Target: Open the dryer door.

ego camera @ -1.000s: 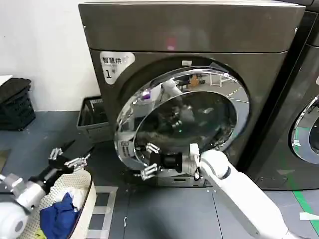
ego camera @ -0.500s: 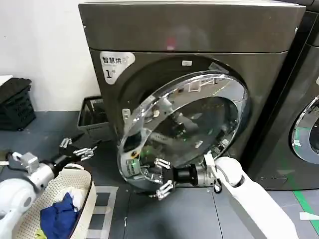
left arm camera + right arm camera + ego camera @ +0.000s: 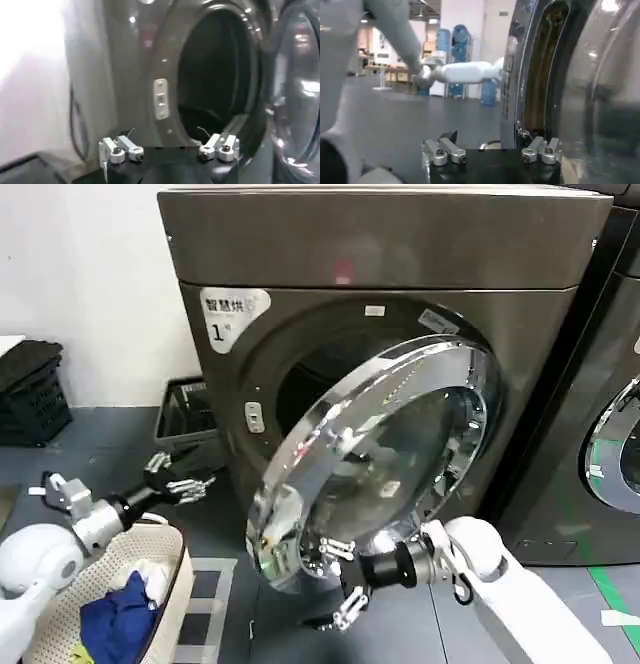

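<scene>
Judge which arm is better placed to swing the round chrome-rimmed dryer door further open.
Right, probably. The right gripper hangs open at the lower edge of the chrome-rimmed, dark-glass dryer door, which stands partly open. The left gripper, also open, is off by the white laundry basket.

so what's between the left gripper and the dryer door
Nothing solid: in the head view, bare grey floor separates the left gripper from the dryer door. The left wrist view looks past its fingers into the open drum.

Counted here are two machines, the grey-brown dryer (image 3: 400,254) at upper centre and a darker one (image 3: 610,414) at the right edge, two round doors, two grippers, and one laundry basket (image 3: 150,584) at lower left.
</scene>
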You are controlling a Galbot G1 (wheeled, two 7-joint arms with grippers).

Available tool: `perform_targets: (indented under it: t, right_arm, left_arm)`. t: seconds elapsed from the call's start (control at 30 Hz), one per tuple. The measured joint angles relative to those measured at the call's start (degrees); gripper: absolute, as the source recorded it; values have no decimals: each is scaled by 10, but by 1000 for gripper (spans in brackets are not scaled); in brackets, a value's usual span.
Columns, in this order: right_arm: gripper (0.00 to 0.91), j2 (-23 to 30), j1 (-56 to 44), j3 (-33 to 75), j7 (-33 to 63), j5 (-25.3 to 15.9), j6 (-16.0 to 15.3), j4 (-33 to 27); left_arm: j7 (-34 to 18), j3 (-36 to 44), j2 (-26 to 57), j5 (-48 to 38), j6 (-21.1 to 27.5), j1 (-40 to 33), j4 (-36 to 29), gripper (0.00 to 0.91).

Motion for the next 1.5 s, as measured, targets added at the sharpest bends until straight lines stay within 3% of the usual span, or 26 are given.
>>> perform_targets:
  t: [0.4,0.73,0.93,1.13,1.5]
  right_arm:
    - [907,-36,-106,150,-18,15,15,22]
    - [907,-37,-189,296,3,28,22,-13]
    - [907,-22,-225,390,38,40,26,-30]
    - [907,2,-253,488,85,40,10,-32]
    - [907,72,-294,661,252,-8,-11,1]
  left_arm:
    - [22,88,-13,18,-9,-42,-9,907]
    - [25,146,-35,28,-11,-80,-13,907]
    - [31,181,-40,25,-12,-107,-21,907]
    - [38,215,-40,14,-13,-132,-27,907]
    - [47,290,-55,-1,-17,-189,-33,907]
